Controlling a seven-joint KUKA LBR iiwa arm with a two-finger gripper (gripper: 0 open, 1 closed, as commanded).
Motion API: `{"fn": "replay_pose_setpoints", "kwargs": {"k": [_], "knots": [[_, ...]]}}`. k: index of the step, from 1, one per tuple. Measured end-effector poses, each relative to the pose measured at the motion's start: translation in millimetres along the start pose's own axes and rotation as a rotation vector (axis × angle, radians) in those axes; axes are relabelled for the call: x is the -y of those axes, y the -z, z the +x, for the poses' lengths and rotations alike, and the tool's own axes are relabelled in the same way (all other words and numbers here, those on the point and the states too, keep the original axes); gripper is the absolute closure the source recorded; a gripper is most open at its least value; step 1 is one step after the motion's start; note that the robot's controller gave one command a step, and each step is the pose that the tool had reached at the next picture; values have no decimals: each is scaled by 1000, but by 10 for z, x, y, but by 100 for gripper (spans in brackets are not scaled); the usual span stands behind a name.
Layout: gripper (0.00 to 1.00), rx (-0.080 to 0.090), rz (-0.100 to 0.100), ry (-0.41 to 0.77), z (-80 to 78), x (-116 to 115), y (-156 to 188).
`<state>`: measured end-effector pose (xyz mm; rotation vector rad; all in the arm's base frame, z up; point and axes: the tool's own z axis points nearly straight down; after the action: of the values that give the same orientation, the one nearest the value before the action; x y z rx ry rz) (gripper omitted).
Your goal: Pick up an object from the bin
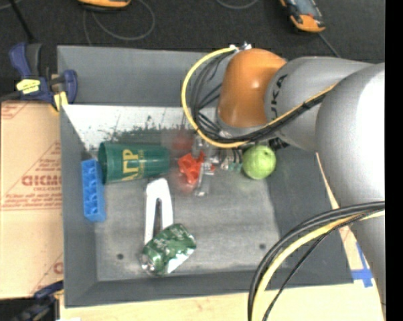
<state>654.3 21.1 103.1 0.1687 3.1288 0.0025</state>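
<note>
Along the near wall of the bin a crushed green can is seen, left of the middle. The floor between it and the near right corner is left bare, and that is the widest open room. Just behind the can, a white U-shaped clip is laid with its arms toward the near wall. A blue block is set along the left wall, close against it.

Further back, a green cup is laid on its side, its rim near the blue block's far end. Near the middle of the bin, a small red piece is found. It is bright red and of an irregular, lumpy shape. The gripper is lowered just beside it on its right, seemingly touching it. Whether the gripper is released or clenched cannot be told. A narrow strip of floor is left between the red piece and the cup.

Right of the gripper, a green apple is seen near the right wall, partly under the arm. Behind all these, the far wall is partly covered by the arm's orange cover.
</note>
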Motion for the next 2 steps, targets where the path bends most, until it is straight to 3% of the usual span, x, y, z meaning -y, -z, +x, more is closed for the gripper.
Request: {"fn": "replay_pose_setpoints", "kwargs": {"k": [1,2], "knots": [[0,7,3,300,21,-163,-192],[100,5,-1,-38,-34,46,-289]]}}
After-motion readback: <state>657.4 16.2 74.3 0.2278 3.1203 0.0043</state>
